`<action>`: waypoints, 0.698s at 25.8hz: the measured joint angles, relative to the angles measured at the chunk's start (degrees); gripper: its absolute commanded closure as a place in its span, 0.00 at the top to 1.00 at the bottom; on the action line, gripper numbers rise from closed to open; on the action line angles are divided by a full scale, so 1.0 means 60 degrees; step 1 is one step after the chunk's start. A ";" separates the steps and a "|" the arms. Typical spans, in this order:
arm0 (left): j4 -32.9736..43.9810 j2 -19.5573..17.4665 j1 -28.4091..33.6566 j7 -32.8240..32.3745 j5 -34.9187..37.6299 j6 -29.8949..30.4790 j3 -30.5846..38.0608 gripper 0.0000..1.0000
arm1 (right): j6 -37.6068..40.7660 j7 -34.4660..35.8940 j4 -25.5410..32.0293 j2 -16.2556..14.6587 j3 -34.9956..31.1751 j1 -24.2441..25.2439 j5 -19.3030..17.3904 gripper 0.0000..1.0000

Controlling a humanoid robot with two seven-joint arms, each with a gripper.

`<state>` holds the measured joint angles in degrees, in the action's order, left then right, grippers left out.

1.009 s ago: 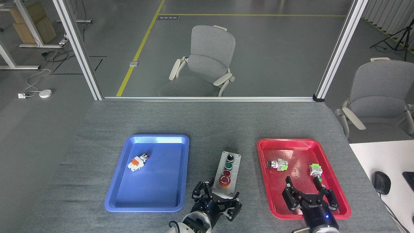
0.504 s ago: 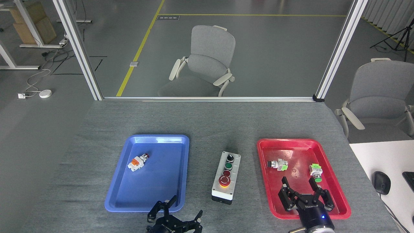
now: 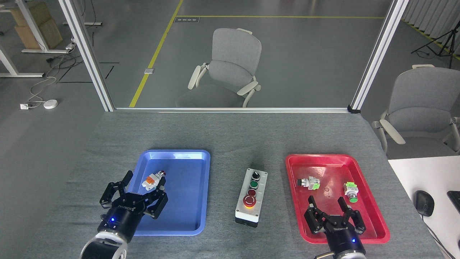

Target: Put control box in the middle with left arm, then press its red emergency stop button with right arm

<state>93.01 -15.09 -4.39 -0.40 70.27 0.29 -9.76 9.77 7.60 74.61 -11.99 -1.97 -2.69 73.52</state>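
Note:
The control box (image 3: 252,196), light grey on a black base, lies on the bare grey tabletop between the two trays. Its red emergency stop button (image 3: 249,201) with a yellow ring sits at the near end, behind it a smaller red button, a green button and a black knob. My left gripper (image 3: 138,189) is open and empty over the blue tray's left rim, well left of the box. Over the near part of the red tray, to the right of the box, my right gripper (image 3: 330,210) hangs open with nothing in it.
A blue tray (image 3: 187,216) holds one small push-button part (image 3: 153,180). A red tray (image 3: 373,230) holds two more parts (image 3: 308,182) (image 3: 351,191). A white desk with a mouse (image 3: 424,202) stands at the right. Grey chairs are beyond the table.
My left gripper let go of the control box, pulled back, then swung left over the blue tray's edge. The right gripper crept slightly left and nearer. The box stays put.

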 measured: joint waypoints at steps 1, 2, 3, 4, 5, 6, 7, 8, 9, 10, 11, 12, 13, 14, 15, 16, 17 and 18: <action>-0.0158 0.0008 -0.0163 0.0000 -0.0212 0.0002 0.0144 0.98 | 0.0000 0.0001 0.0003 0.0011 0.0005 -0.0017 0.0000 0.87; -0.0375 0.0016 -0.0365 0.0000 -0.0438 -0.0020 0.0287 0.98 | 0.0010 -0.0033 0.0004 0.0012 0.0015 -0.0032 0.0001 0.85; -0.0593 0.0017 -0.0528 0.0000 -0.0599 -0.0050 0.0387 0.98 | 0.0030 -0.0085 0.0006 0.0013 0.0020 -0.0042 0.0008 0.83; -0.0832 0.0020 -0.0687 0.0043 -0.0733 -0.0061 0.0460 0.98 | 0.0061 -0.0109 0.0007 0.0013 0.0026 -0.0049 0.0017 0.81; -0.1107 0.0021 -0.0857 0.0154 -0.0849 -0.0064 0.0518 0.98 | 0.0081 -0.0125 0.0008 0.0013 0.0028 -0.0054 0.0025 0.74; -0.1375 0.0022 -0.0996 0.0259 -0.0925 -0.0077 0.0559 0.99 | 0.0100 -0.0132 0.0009 0.0012 0.0030 -0.0057 0.0029 0.60; -0.1613 0.0023 -0.1094 0.0387 -0.0984 -0.0079 0.0587 0.98 | 0.0116 -0.0138 0.0010 0.0012 0.0033 -0.0061 0.0033 0.44; -0.1799 0.0024 -0.1163 0.0483 -0.1026 -0.0080 0.0606 0.98 | 0.0148 -0.0141 0.0014 0.0009 0.0034 -0.0068 0.0035 0.28; -0.1950 0.0033 -0.1227 0.0558 -0.1052 -0.0082 0.0617 0.99 | 0.0197 -0.0142 0.0018 -0.0004 0.0035 -0.0074 0.0039 0.14; -0.2038 0.0053 -0.1260 0.0619 -0.1069 -0.0083 0.0622 0.99 | 0.0302 -0.0143 0.0018 -0.0027 0.0034 -0.0073 0.0048 0.04; -0.2106 0.0080 -0.1284 0.0641 -0.1077 -0.0083 0.0624 0.99 | 0.0455 -0.0146 0.0019 -0.0061 0.0035 -0.0072 0.0063 0.00; -0.2156 0.0119 -0.1317 0.0671 -0.1082 -0.0083 0.0626 0.99 | 0.0637 -0.0146 0.0027 -0.0094 0.0035 -0.0071 0.0080 0.00; -0.2205 0.0158 -0.1350 0.0673 -0.1085 -0.0083 0.0628 0.99 | 0.0841 -0.0147 0.0043 -0.0129 0.0037 -0.0061 0.0130 0.00; -0.2240 0.0192 -0.1378 0.0673 -0.1086 -0.0083 0.0629 0.99 | 0.1001 -0.0149 0.0055 -0.0153 0.0039 -0.0054 0.0210 0.00; -0.2271 0.0222 -0.1410 0.0673 -0.1086 -0.0083 0.0629 0.99 | 0.1096 -0.0165 0.0070 -0.0173 0.0039 -0.0056 0.0326 0.00; -0.2300 0.0241 -0.1433 0.0674 -0.1082 -0.0083 0.0630 0.99 | 0.1175 -0.0189 0.0084 -0.0188 0.0039 -0.0058 0.0453 0.00; -0.2338 0.0259 -0.1450 0.0674 -0.1074 -0.0083 0.0631 0.99 | 0.1251 -0.0192 0.0099 -0.0198 0.0047 -0.0057 0.0591 0.00; -0.2372 0.0267 -0.1461 0.0674 -0.1067 -0.0083 0.0631 0.99 | 0.1287 -0.0156 0.0119 -0.0207 0.0075 -0.0058 0.0698 0.00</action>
<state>78.78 -13.49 -13.16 3.64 63.87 -0.20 -5.98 17.49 6.66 75.32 -13.24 -1.52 -3.04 77.71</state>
